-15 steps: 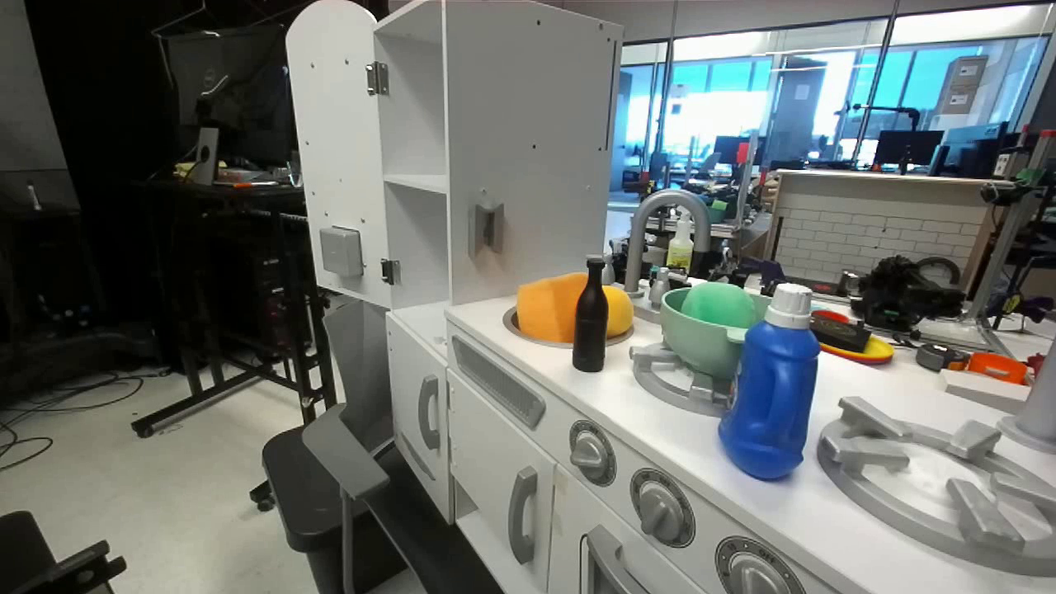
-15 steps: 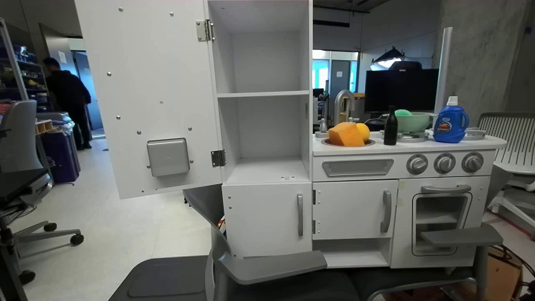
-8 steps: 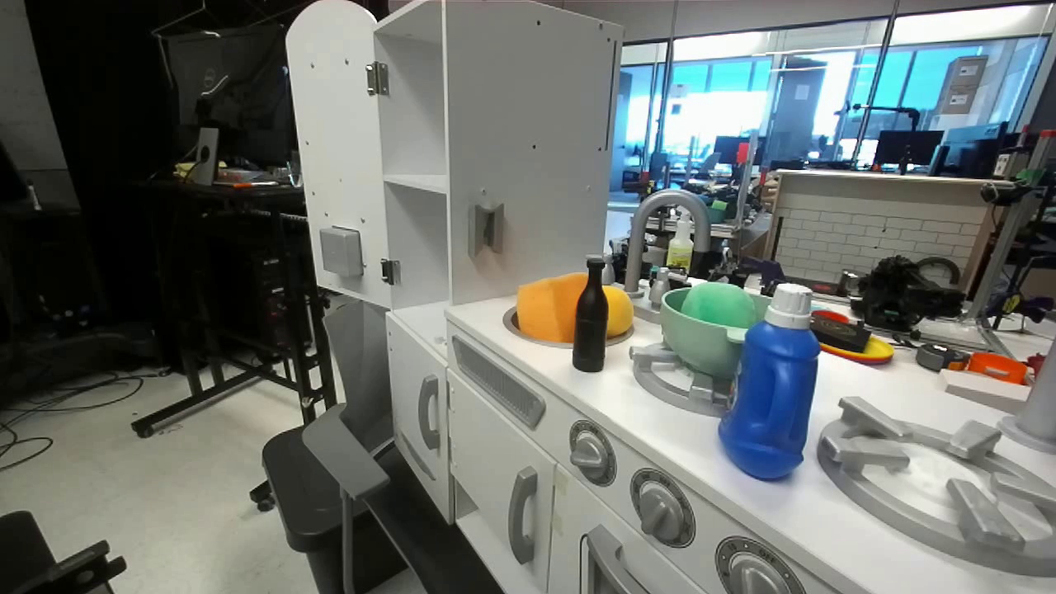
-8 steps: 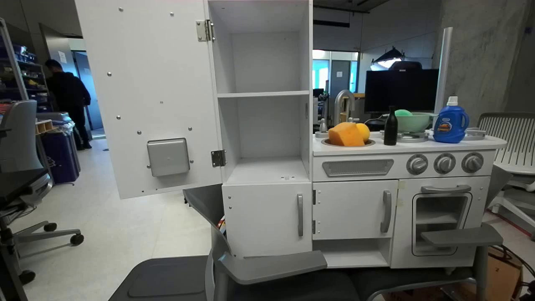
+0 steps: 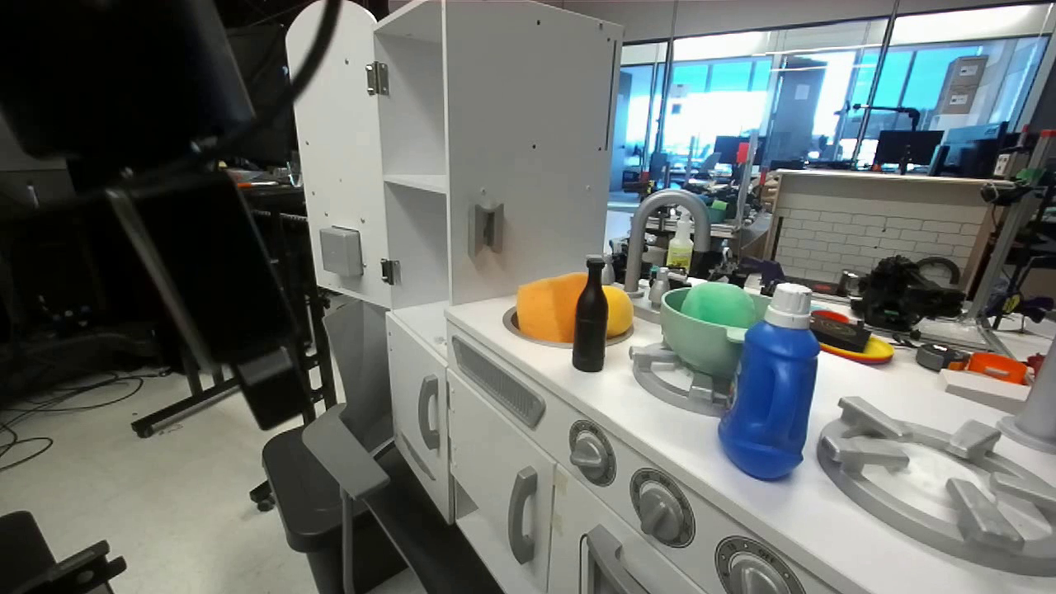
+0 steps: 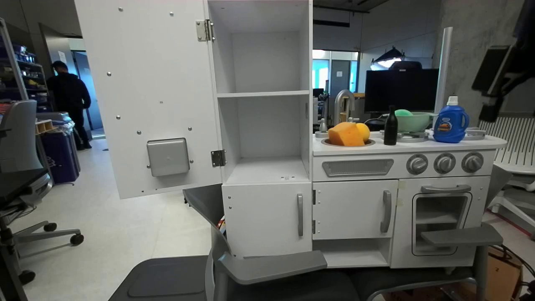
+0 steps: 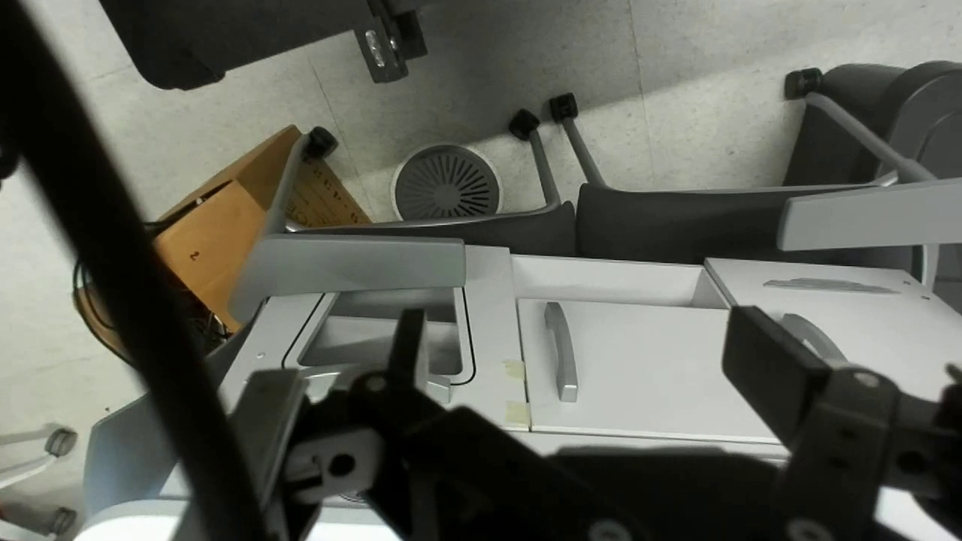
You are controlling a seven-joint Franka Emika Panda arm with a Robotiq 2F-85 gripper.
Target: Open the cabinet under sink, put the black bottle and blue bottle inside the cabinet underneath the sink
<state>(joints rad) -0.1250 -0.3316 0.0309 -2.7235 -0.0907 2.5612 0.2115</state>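
Under the sink (image 6: pixel 327 142), the white cabinet (image 6: pixel 351 209) has its panel door closed flat; its grey handle (image 7: pixel 562 353) shows in the wrist view. The black bottle (image 5: pixel 590 326) stands upright on the countertop in front of the sink. Farther along, the blue bottle (image 5: pixel 771 396) with its white cap stands upright between the burners. My gripper (image 7: pixel 588 349) is open, its fingers (image 7: pixel 774 376) wide apart with nothing between them. It hovers above and apart from the cabinet door. Part of the gripper enters an exterior view, its dark fingertip (image 5: pixel 276 392) hanging before the kitchen.
An orange sponge (image 5: pixel 549 309) and a yellow ball fill the sink basin. A green bowl (image 5: pixel 701 334) sits on a burner by the blue bottle. Chair armrests (image 6: pixel 271 267) stand close before the low doors. The tall cupboard's door (image 6: pixel 154 83) is swung wide.
The arm and gripper have come into both exterior views, where they were out of sight before. The bottles and the cabinet door have not moved.
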